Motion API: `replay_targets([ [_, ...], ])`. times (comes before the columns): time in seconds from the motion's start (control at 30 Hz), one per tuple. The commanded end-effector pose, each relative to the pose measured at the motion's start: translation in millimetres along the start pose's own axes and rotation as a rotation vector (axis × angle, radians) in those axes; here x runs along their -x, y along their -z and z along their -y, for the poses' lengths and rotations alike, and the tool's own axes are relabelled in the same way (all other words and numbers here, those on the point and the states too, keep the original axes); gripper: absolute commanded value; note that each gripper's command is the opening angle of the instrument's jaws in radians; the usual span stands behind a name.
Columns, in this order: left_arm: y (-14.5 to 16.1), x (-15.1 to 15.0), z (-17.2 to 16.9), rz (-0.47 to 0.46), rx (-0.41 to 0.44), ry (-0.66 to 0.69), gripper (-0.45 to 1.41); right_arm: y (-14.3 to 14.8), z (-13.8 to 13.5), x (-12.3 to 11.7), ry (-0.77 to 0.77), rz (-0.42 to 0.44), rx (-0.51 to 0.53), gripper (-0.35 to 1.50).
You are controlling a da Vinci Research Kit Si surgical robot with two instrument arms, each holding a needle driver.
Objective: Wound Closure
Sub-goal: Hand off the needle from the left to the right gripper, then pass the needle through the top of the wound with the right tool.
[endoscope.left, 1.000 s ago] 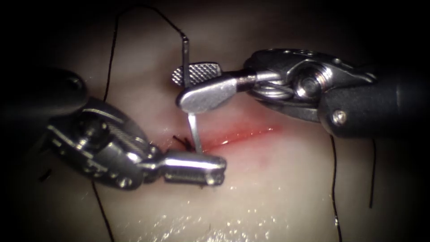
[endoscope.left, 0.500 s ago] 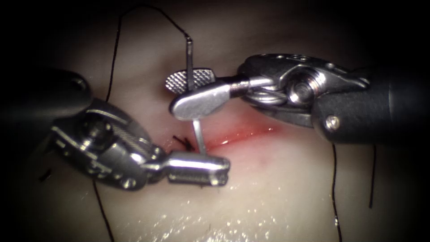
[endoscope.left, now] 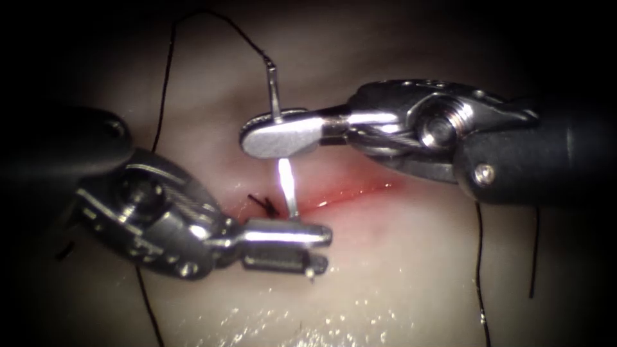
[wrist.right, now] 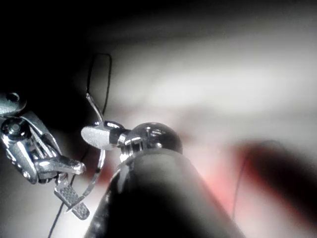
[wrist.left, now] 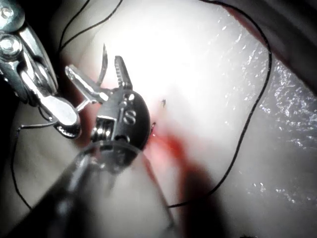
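Two end effectors flank my needle [endoscope.left: 286, 186]: right end effector [endoscope.left: 277, 136] clamped near its tail at twelve o'clock, left end effector [endoscope.left: 308, 247] parted beside its tip, free in the air above the tissue [endoscope.left: 411, 257] at the cut [endoscope.left: 347, 193]. Black thread [endoscope.left: 193, 26] trails off.

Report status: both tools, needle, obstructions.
Right tool shut on needle near its thread end. Left tool open, empty, beside needle at cut. Thread trails clear.

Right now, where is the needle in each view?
Endoscope view: needle upright at the cut's left end, upper part in the shut right pincer, foot behind the left pincer.
Left wrist view: needle between the left pincer's open jaws.
Right wrist view: needle crossing the right pincer.
Shared landmark: right pincer.
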Motion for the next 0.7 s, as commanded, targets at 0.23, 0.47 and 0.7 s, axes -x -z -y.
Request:
replay_targets([
  [0.23,-0.3,0.0,-0.9,0.115,-0.121,0.076,1.11,0.7,-1.5,-1.2,0.210,-0.033,-0.001,-0.35],
  [0.47,-0.2,-0.1,-1.9,0.138,-0.124,0.284,0.59,2.2,-3.0,-2.3,0.561,-0.073,-0.012,-0.35],
  [0.7,-1.0,1.3,-3.6,0.229,-0.131,0.341,-0.33,2.4,-5.0,-2.1,0.844,-0.118,-0.025,-0.35],
])
